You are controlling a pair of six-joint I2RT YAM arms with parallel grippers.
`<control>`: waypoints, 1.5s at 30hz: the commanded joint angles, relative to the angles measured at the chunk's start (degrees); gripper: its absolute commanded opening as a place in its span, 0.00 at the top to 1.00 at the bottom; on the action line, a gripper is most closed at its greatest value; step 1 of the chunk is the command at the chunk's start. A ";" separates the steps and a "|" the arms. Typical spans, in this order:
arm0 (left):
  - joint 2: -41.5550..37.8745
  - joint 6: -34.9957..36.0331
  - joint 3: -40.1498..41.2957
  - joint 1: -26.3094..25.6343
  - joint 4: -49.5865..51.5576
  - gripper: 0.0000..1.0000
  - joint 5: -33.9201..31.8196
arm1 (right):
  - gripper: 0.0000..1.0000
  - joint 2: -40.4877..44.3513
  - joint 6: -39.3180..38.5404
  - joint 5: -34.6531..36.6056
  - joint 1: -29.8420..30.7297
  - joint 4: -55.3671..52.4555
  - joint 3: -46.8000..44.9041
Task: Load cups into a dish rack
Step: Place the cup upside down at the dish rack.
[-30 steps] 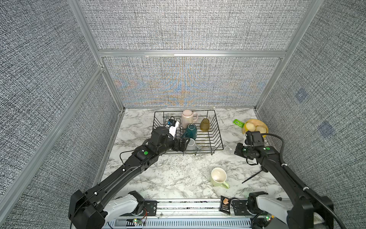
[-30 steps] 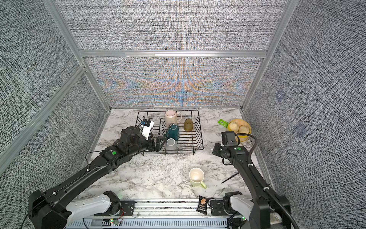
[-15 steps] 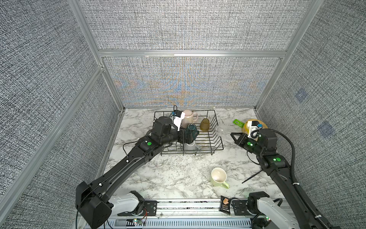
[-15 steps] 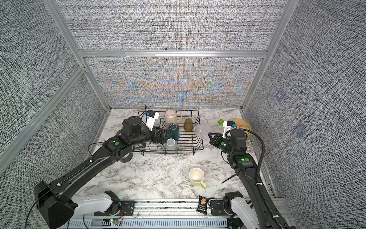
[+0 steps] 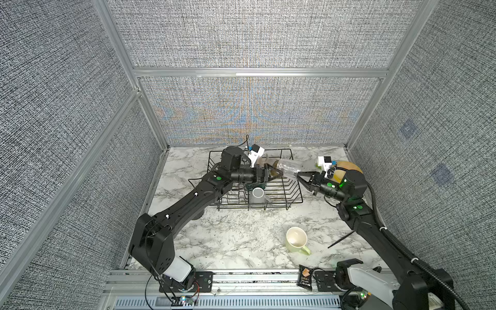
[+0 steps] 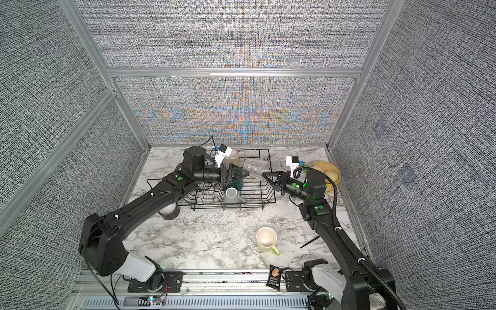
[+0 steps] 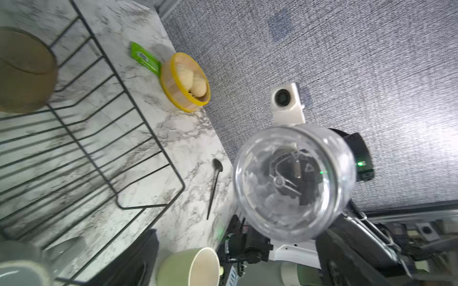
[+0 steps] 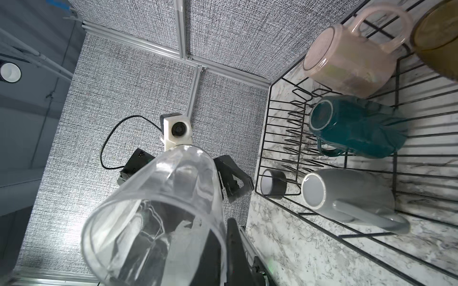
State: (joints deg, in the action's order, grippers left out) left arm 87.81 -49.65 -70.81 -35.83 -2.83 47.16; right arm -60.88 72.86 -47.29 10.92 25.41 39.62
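Right pincer (image 5: 298,175) on clear glass (image 5: 287,167) rim

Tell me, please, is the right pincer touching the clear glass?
Touching. In a top view the right pincer is shut on the rim of the clear glass, holding it tilted in the air.

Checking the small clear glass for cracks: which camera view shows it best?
The right wrist view: the small clear glass fills the foreground, wall and rim sharp. The left wrist view shows it end-on; in both top views it is small and faint.
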 commanded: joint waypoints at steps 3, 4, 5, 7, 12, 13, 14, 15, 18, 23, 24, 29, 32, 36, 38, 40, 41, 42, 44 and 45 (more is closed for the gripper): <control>-0.31 -7.77 1.59 0.23 -13.61 0.01 4.63 | 1.00 -0.90 5.60 -2.94 0.24 8.12 -1.22; -0.35 -7.66 1.55 0.19 -13.52 0.01 4.71 | 1.00 -1.27 6.24 -3.22 0.41 9.16 -1.40; -0.49 -7.80 1.46 0.24 -13.75 0.01 4.78 | 1.00 -1.64 6.86 -3.56 0.55 9.85 -1.30; -0.84 -8.71 1.96 0.24 -15.86 0.01 4.98 | 1.00 -2.75 7.82 -4.66 0.83 11.67 -0.99; -0.04 -11.75 2.09 0.19 -19.77 0.07 6.54 | 1.00 -6.82 13.61 -6.42 2.29 19.73 -0.92; 0.28 -12.74 2.03 0.23 -21.09 0.10 7.14 | 1.00 -7.59 14.61 -6.61 2.59 20.72 -0.90; 0.58 -14.07 2.29 0.13 -23.20 0.12 7.60 | 1.00 -8.58 15.46 -7.17 2.83 21.41 -0.59; 0.82 -15.29 2.72 0.14 -25.24 0.14 7.70 | 1.00 -9.62 16.12 -7.98 3.03 22.62 -0.31; 1.38 -16.24 2.89 0.24 -25.62 0.18 7.80 | 1.00 -11.81 17.95 -9.47 3.66 25.80 0.18; 0.50 -16.69 3.81 0.23 -26.22 0.27 6.76 | 1.00 -12.29 16.83 -8.06 3.76 24.21 -0.21; 0.20 -15.87 3.70 0.24 -25.04 0.28 6.41 | 1.00 -12.33 16.74 -8.07 3.76 24.02 -0.16; -1.56 -10.60 3.22 0.23 -17.13 0.33 4.06 | 1.00 -12.40 15.70 -6.98 3.76 22.21 -0.34; -1.76 -8.72 3.06 0.40 -14.85 0.37 2.48 | 0.92 -12.59 14.81 -6.54 3.76 21.48 -0.65; -1.27 -6.41 1.93 0.66 -12.11 0.41 1.26 | 0.86 -12.34 12.84 -5.02 3.67 19.57 -1.77; -1.13 -4.49 1.34 0.71 -9.85 0.42 0.21 | 0.77 -12.09 11.60 -4.94 3.42 17.99 -1.82; -0.93 -1.27 0.10 0.93 -5.98 0.44 -0.97 | 0.65 -11.22 9.81 -4.32 3.15 15.37 -2.16; -0.95 1.09 -0.83 0.94 -2.75 0.44 -2.14 | 0.60 -10.51 7.46 -3.77 2.83 12.90 -2.15; -1.05 3.92 -1.82 0.94 0.48 0.44 -3.83 | 0.56 -9.59 4.19 -3.04 2.35 8.28 -1.97; -1.20 8.82 -2.95 0.90 5.15 0.44 -7.36 | 0.53 -7.28 -2.57 -0.44 1.41 -1.15 -1.33; -1.16 11.62 -3.47 0.94 7.12 0.44 -9.07 | 0.51 -5.80 -6.16 1.41 0.87 -6.55 -0.89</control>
State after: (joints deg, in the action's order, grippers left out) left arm 86.78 -47.81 -73.01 -34.96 -3.68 43.42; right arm -68.99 77.82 -49.93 12.62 32.53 37.78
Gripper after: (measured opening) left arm 0.641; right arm 0.483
